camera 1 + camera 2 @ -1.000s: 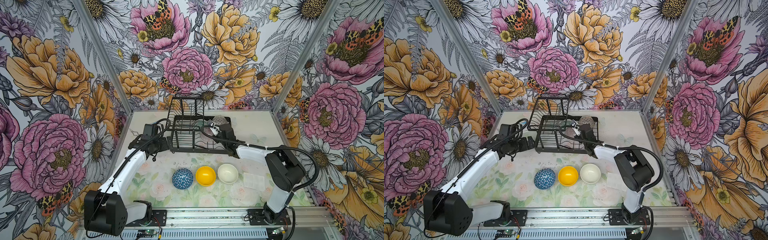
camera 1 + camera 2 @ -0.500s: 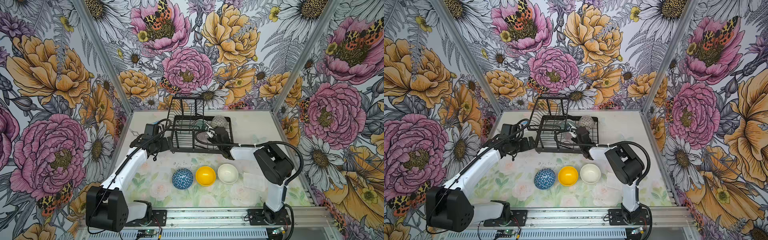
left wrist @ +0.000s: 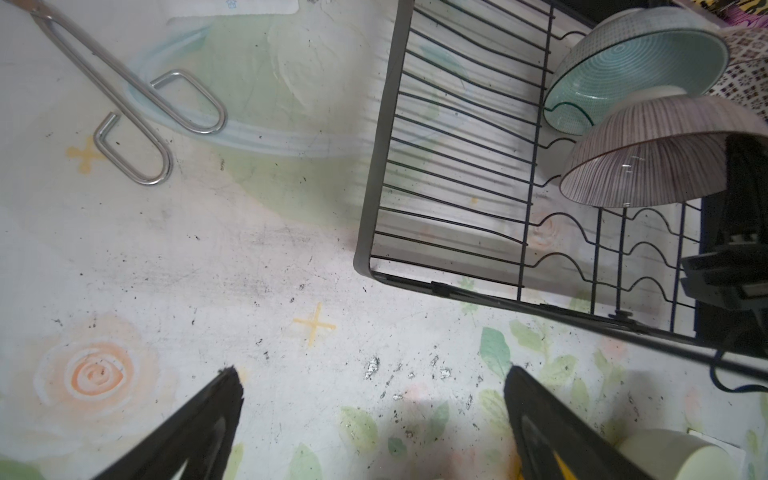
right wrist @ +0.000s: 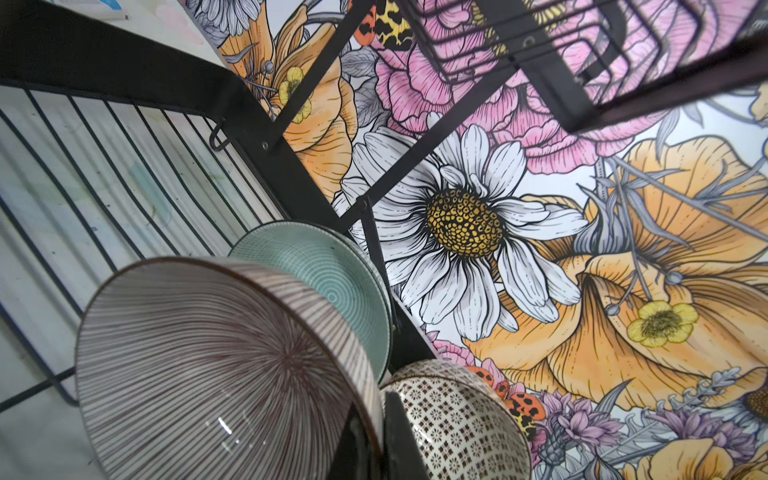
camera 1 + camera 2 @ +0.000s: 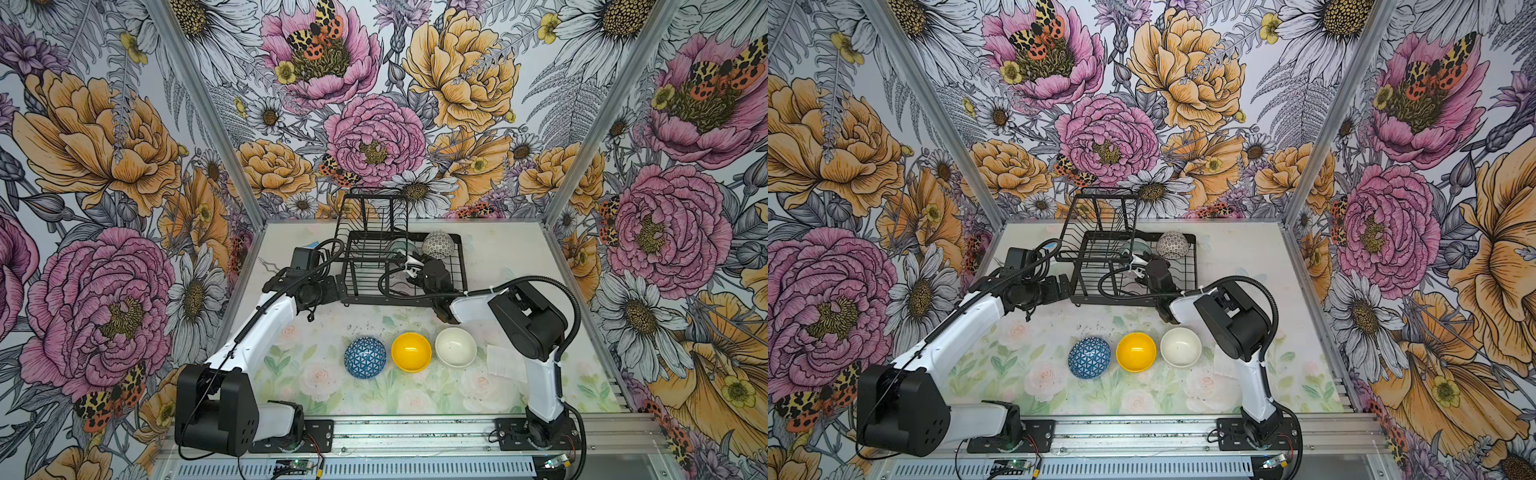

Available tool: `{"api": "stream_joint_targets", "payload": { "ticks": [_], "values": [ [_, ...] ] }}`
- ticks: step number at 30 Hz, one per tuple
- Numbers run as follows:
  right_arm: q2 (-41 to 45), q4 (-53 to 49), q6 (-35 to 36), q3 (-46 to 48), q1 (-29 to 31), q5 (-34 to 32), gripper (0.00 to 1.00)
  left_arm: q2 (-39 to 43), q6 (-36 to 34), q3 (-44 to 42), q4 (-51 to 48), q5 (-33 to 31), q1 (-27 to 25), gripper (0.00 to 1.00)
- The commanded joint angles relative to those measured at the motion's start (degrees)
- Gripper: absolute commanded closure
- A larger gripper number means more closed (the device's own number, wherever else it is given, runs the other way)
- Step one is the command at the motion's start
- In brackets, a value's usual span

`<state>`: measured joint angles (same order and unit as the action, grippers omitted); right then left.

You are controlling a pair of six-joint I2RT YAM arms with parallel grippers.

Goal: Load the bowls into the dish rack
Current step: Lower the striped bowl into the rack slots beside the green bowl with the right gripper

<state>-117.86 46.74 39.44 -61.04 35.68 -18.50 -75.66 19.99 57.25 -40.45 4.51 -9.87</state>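
The black wire dish rack [image 5: 399, 300] [image 5: 1133, 301] stands at the back of the mat. In it lean a pale teal ringed bowl [image 3: 636, 62] [image 4: 328, 274] and a black-and-white geometric bowl [image 5: 438, 244] [image 4: 457, 419]. My right gripper [image 4: 374, 415] [image 5: 415, 268] is shut on the rim of the pink radial-lined bowl [image 4: 216, 365] [image 3: 648, 153], holding it tilted over the rack's slots beside those two. On the mat in front sit a blue triangle-patterned bowl [image 5: 365, 357], a yellow bowl [image 5: 411, 351] and a cream bowl [image 5: 455, 347]. My left gripper [image 3: 372, 374] [image 5: 332, 286] hangs open and empty by the rack's left front corner.
Metal wire tongs [image 3: 137, 112] [image 5: 270, 262] lie on the mat left of the rack. A white paper slip [image 5: 503, 363] lies right of the cream bowl. The raised wire basket tier [image 5: 374, 216] stands over the rack's back left. Flowered walls close three sides.
My right gripper has carried the pink bowl a little leftward and lower into the rack, its elbow folding in. The left arm has barely moved.
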Motion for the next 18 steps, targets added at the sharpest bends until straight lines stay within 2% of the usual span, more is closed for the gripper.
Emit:
{"api": "stream_joint_targets", "payload": {
  "ticks": [1, 7, 18],
  "values": [
    [-1.5, 9.4, 2.6, -1.8, 0.5, -1.3, 1.00, -0.5, -0.6, 1.3, 0.9, 1.5, 0.6, 0.01],
    [-3.9, 15.9, 6.0, -2.3, 0.9, -2.2, 1.00, -0.9, -0.5, 1.5, 0.9, 1.9, 0.6, 0.01],
    [-7.1, 20.0, 10.9, -3.8, 1.5, -3.3, 1.00, -0.5, -0.6, 1.1, 0.9, 1.9, 0.5, 0.01]
  ]
}}
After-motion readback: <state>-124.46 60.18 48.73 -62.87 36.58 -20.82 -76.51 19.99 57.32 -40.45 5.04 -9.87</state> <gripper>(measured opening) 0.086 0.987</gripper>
